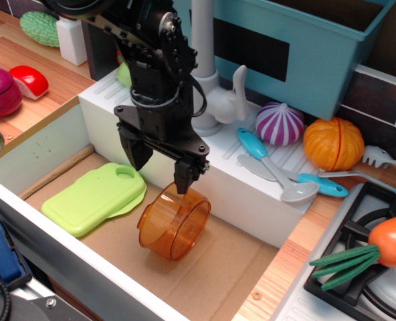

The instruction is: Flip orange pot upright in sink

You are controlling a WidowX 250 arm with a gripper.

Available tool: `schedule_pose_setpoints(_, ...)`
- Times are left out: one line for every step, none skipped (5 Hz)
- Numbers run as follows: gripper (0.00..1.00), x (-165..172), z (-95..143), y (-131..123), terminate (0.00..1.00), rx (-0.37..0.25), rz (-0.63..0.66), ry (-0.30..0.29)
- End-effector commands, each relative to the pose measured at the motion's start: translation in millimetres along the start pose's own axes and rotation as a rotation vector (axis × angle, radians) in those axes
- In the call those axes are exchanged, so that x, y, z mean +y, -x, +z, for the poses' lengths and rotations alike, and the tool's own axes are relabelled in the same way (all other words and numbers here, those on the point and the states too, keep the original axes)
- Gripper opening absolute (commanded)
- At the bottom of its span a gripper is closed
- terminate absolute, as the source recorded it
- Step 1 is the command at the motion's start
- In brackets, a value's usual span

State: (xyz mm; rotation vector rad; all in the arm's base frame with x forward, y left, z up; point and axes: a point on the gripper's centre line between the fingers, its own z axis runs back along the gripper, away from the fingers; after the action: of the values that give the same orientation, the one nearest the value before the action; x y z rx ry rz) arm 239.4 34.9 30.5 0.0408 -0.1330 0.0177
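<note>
Amber orange pot [174, 224] — translucent, tilted sideways

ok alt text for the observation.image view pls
A black robot gripper, jaws open, hangs just above an orange pot lying tilted on its side on the sink floor, beside a green cutting board.

Arm [154, 63]: matte black, blocky housings w/ rounded joints, small silver screws on faces. Thin black cable loops along wrist. Gripper [161, 167]: black flat crossbar w/ bolt heads, two dark tapered fingers [184, 177]. No markings legible.
</note>
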Motion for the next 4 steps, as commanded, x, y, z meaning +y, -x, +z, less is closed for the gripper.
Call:
schedule_pose_setpoints(1.00,0.0,0.0,0.0,0.00,0.000,0.000,0.000)
schedule_pose_setpoints(1.00,3.3,0.9,-0.4,0.00,0.001,0.019,0.031)
schedule_pose_setpoints(1.00,4.0,-0.6,1.5,0.00,-0.017,0.046,0.071)
schedule_pose_setpoints(1.00,8.0,1.2,1.1,0.00,-0.015,0.067,0.126)
